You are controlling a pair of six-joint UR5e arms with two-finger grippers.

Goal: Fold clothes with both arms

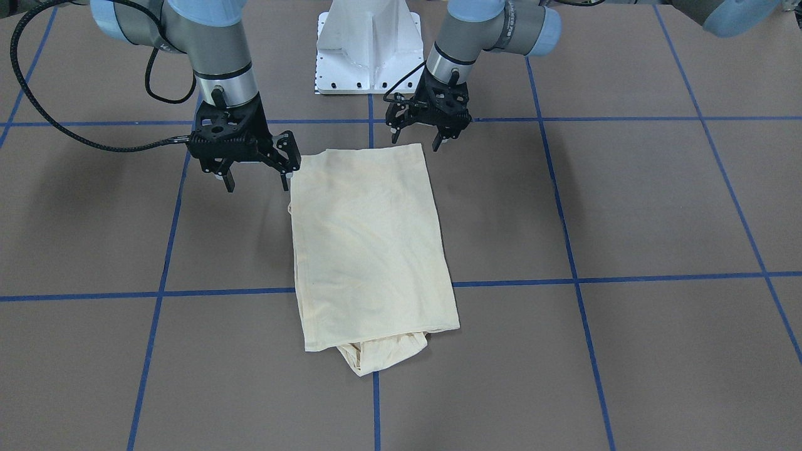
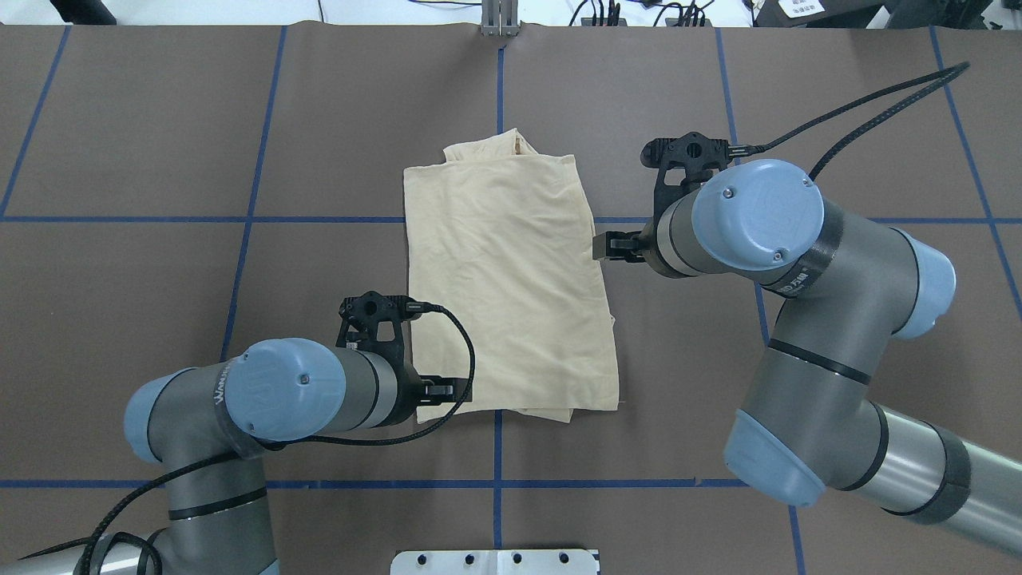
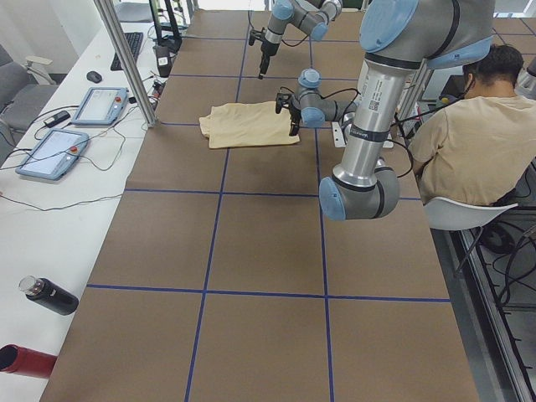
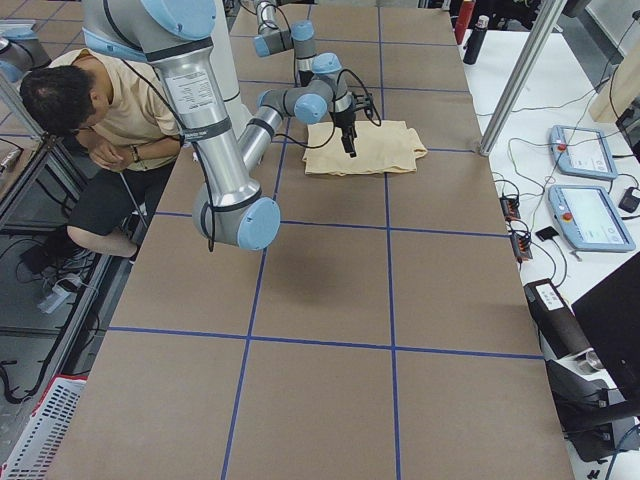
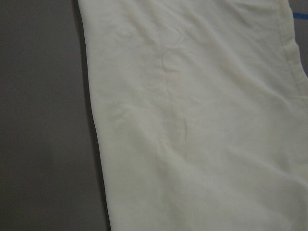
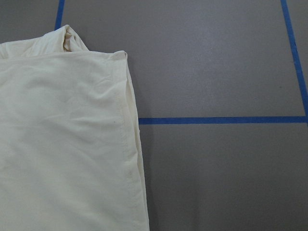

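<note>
The pale cream-yellow shirt [image 1: 369, 244] lies folded into a long rectangle in the middle of the brown table, print hidden. A bunched bit of fabric sticks out at its far end [image 2: 495, 148]. My left gripper [image 1: 415, 139] hangs open and empty just above the shirt's near edge [image 2: 427, 391]. My right gripper [image 1: 257, 183] hangs open and empty beside the shirt's long side, one finger close to the edge [image 2: 607, 243]. The left wrist view shows plain shirt fabric [image 5: 192, 120] and its edge. The right wrist view shows the shirt's far corner [image 6: 62, 134].
The white pedestal base [image 1: 369, 50] stands behind the shirt. Blue tape lines [image 1: 626, 275] grid the table. A seated person [image 3: 469, 142] is at the robot's side. Tablets [image 3: 96, 105] and a dark bottle [image 3: 50, 295] lie on the white side bench.
</note>
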